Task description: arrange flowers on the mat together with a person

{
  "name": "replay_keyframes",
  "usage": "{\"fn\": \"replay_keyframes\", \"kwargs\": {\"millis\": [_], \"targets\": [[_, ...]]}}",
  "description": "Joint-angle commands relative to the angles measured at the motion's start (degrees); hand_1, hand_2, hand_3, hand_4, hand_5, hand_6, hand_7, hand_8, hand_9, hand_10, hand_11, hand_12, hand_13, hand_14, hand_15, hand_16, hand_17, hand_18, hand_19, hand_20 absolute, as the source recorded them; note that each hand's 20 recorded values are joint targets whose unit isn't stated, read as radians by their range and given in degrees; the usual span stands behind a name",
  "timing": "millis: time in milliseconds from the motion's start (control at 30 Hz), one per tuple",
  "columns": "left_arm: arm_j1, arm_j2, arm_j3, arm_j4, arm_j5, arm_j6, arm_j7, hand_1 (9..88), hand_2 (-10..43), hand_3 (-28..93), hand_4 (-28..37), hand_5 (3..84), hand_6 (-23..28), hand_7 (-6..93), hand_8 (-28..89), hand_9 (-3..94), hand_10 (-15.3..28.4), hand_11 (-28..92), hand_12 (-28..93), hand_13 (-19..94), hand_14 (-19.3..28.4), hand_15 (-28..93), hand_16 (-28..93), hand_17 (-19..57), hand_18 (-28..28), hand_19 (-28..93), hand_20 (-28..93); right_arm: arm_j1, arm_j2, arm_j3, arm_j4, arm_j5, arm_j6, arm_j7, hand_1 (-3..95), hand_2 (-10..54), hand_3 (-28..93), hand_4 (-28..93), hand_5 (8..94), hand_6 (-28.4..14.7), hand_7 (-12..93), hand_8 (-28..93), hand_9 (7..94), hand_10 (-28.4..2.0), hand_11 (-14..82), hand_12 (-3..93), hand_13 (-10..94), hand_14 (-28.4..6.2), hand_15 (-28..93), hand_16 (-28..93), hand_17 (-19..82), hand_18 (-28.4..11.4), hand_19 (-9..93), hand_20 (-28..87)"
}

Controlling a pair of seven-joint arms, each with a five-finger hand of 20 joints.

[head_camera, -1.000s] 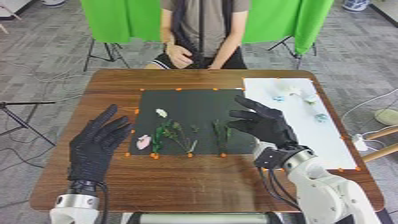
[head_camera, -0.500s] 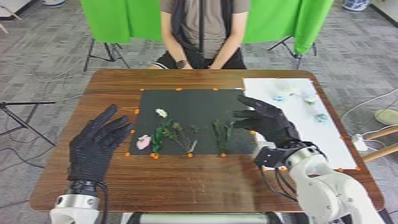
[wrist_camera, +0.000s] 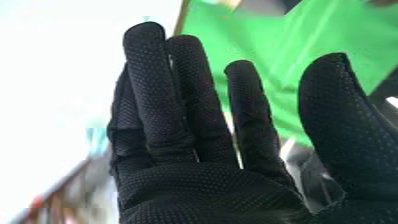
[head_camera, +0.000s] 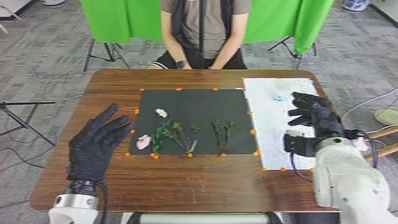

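Left hand (head_camera: 92,145): positioned over the left side of the brown table (head_camera: 195,185), beside the mat. Its fingers are released and slightly bent, with the thumb spread toward the mat

Right hand (head_camera: 325,124): positioned over the white sheet (head_camera: 269,117) on the right side of the table. In the right wrist view, the right hand (wrist_camera: 204,195) has its fingers extended and released, and the thumb stands apart from them.

Dark mat (head_camera: 184,101): lies flat at the middle of the table, directly left of the white sheet. Layout of the flowers and stems, from left to right:
- Pink flower (head_camera: 143,142): near-left corner of the mat.
- Leafy green stem (head_camera: 158,138): just beside the pink flower, lengthwise.
- White flower (head_camera: 161,113): on the left part of the mat, farther from the robot than the pink flower.
- Branching sprig (head_camera: 184,138): near half, at mid-width.
- Slender green stems (head_camera: 222,134) (set close to one another): near half, toward the right edge.

Blue flower (head_camera: 279,98): on the white sheet, left of the right hand. Orange tabs (head_camera: 155,156) sit along the edges of the mat; a green cloth (head_camera: 298,25) hangs beyond the table
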Motion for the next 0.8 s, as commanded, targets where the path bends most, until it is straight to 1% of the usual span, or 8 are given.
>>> {"fn": "replay_keyframes", "kwargs": {"millis": [33, 167, 300, 333, 367, 433, 633, 800], "targets": [[0.66, 0.07, -0.25, -0.54, 0.48, 0.28, -0.44, 21.5, 7.5, 78, -28.3, 38.6, 10.1, 10.6, -8, 38.9, 22.3, 26, 11, 29, 28.4, 51, -10, -5.0, 27.2, 69, -3, 6.08, 6.60, -2.09, 6.25, -13.69, 0.92, 11.07, 28.8, -1.3, 85, -28, 48.8, 0.4, 14, -13, 64.4, -17.5, 22.7, 12.2, 60, -16.3, 57, 6, 15, -21.0, 67, 19], [0.36, -0.33, -0.40, -0.62, 0.83, -0.21, -1.41, 21.6, 7.5, 78, -28.3, 38.6, 10.2, 10.5, -8, 38.9, 22.3, 26, 11, 29, 28.4, 51, -10, -5.0, 27.2, 69, -3, 9.38, 8.93, -5.46, 10.46, -19.01, -0.10, 16.49, 29.7, -2.1, 85, -28, 49.2, 0.4, 14, -13, 66.2, -17.2, 22.9, 12.3, 62, -15.7, 57, 6, 16, -21.0, 69, 18], [0.59, -0.84, -0.86, -0.89, 1.23, -0.66, -2.69, 21.6, 7.6, 78, -28.3, 38.6, 10.1, 10.5, -8, 39.0, 22.3, 27, 11, 29, 28.4, 51, -10, -5.0, 27.2, 69, -4, 13.42, 10.48, -9.35, 14.97, -25.28, -4.98, 23.23, 30.6, -3.1, 85, -28, 49.8, 0.3, 14, -13, 67.2, -16.9, 22.8, 12.4, 64, -15.2, 57, 6, 17, -21.0, 70, 17], [0.52, -0.70, -0.83, -0.97, 1.13, -0.53, -2.53, 21.6, 7.6, 78, -28.3, 38.5, 10.1, 10.5, -8, 38.9, 22.4, 27, 11, 29, 28.4, 51, -10, -5.1, 27.2, 69, -4, 14.30, 11.12, -10.25, 15.81, -26.37, -6.43, 24.24, 31.1, -3.5, 84, -28, 49.9, 0.2, 14, -13, 67.6, -16.9, 22.7, 12.4, 64, -15.1, 57, 6, 18, -21.1, 71, 17], [0.32, -1.35, -1.13, -0.99, 1.45, -0.93, -3.60, 21.6, 7.6, 78, -28.3, 38.5, 10.1, 10.5, -8, 39.0, 22.5, 27, 11, 29, 28.4, 51, -10, -5.1, 27.2, 69, -4, 14.30, 11.57, -10.52, 16.44, -27.73, -7.88, 25.19, 31.3, -3.7, 84, -28, 50.0, 0.2, 14, -13, 67.8, -16.7, 22.7, 12.4, 65, -15.0, 57, 6, 18, -21.1, 71, 16], [0.59, -0.85, -0.98, -1.19, 1.19, -0.41, -2.63, 21.6, 7.5, 78, -28.3, 38.5, 10.1, 10.5, -8, 38.9, 22.5, 27, 11, 29, 28.4, 51, -10, -5.1, 27.2, 69, -4, 16.28, 12.23, -12.31, 18.87, -29.81, -10.69, 26.56, 31.6, -4.0, 84, -28, 50.1, 0.1, 13, -13, 68.4, -16.6, 22.6, 12.5, 65, -14.7, 56, 6, 18, -21.2, 72, 16], [0.57, -1.12, -1.25, -1.23, 1.42, -0.82, -3.21, 21.6, 7.5, 78, -28.3, 38.6, 10.2, 10.6, -9, 38.9, 22.5, 26, 11, 29, 28.4, 51, -10, -5.1, 27.2, 69, -4, 19.59, 13.28, -14.82, 23.23, -30.56, -15.05, 28.44, 32.1, -5.3, 84, -28, 48.0, 0.4, 13, -13, 69.0, -16.8, 21.9, 12.9, 67, -14.5, 55, 8, 19, -21.3, 75, 7], [0.58, -0.82, -0.96, -1.18, 1.11, -0.66, -2.71, 21.8, 7.5, 78, -28.3, 38.5, 10.2, 10.6, -8, 38.9, 22.5, 26, 11, 29, 28.4, 51, -10, -5.1, 27.3, 69, -4, 22.67, 12.98, -16.58, 26.42, -28.54, -20.66, 27.21, 32.3, -6.6, 84, -28, 43.1, 1.0, 12, -12, 66.8, -17.0, 21.0, 12.5, 66, -14.5, 55, 7, 19, -21.3, 75, 6]]}}
